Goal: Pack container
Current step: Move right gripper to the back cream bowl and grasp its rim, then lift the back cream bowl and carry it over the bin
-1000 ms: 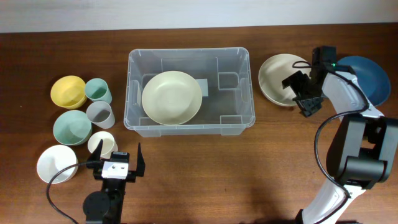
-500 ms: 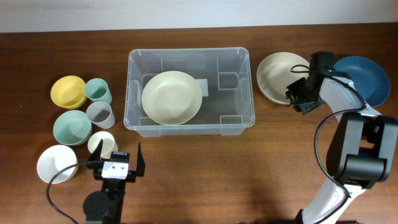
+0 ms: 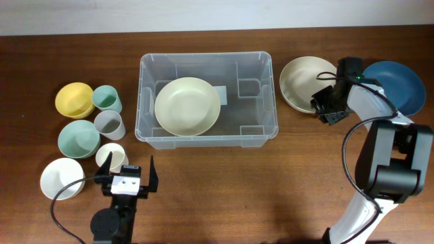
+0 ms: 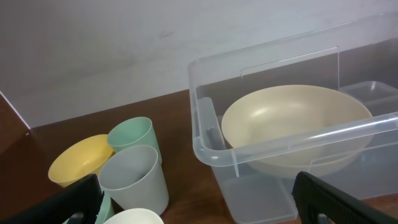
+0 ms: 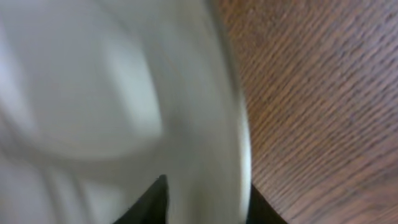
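Clamp right pincer [image 5: 205,202], closure not tellable, squarely on cream bowl [image 3: 302,83] rim; lift level into container [image 3: 207,56]; leave left pincer [image 3: 130,169] spread.

A clear plastic container [image 3: 203,57] stands mid-table with a cream bowl [image 3: 187,106] lying in its left half. To its right, the right gripper [image 3: 324,106] sits over the rim of a beige bowl [image 3: 302,83] – a blue bowl [image 3: 397,85] lies just beyond. On the left are a yellow bowl [image 3: 74,99], mint cup [image 3: 106,98], grey cup [image 3: 109,125], green bowl [image 3: 79,138], white bowl [image 3: 62,178] and cream cup [image 3: 111,158]. The left gripper [image 3: 131,163], fingers spread, hangs near the front edge – beside the cream cup.
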You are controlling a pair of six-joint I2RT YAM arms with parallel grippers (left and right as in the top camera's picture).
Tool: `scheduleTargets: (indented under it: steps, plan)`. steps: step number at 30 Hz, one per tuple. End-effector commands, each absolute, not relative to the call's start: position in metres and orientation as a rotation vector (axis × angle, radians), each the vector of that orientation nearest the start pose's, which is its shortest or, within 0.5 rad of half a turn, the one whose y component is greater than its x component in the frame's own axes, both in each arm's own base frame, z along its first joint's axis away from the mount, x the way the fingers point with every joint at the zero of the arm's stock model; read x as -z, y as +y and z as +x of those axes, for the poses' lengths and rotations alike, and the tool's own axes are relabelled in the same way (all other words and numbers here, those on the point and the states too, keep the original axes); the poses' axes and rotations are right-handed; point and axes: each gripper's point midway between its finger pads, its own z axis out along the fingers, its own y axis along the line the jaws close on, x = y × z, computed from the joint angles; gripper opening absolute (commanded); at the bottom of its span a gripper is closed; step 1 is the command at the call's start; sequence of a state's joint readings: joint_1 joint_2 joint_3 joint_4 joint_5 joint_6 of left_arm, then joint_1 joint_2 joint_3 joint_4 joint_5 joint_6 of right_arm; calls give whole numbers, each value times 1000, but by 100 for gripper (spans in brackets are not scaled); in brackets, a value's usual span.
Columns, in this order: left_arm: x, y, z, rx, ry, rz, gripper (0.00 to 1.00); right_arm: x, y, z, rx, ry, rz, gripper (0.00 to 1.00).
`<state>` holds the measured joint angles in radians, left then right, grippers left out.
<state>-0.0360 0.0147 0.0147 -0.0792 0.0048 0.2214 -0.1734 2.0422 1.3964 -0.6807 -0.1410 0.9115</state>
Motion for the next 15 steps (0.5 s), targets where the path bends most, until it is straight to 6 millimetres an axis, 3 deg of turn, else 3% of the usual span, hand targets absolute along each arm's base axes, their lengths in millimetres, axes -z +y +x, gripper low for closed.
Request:
scheduleTargets:
  steps: [1, 5, 11, 15]
  plan:
    - [-156, -11, 246, -142, 1636, 234, 100, 2, -50, 425, -305, 2557, 1519, 20]
    - [-156, -11, 246, -142, 1636, 234, 100, 0, -51, 430, -315, 2540, 1506, 4]
    - [-156, -11, 246, -142, 1636, 234, 100, -5, -56, 437, -349, 2507, 1505, 4]
    - [-156, -11, 246, -142, 1636, 235, 100, -21, -68, 450, -441, 2455, 1506, 4]
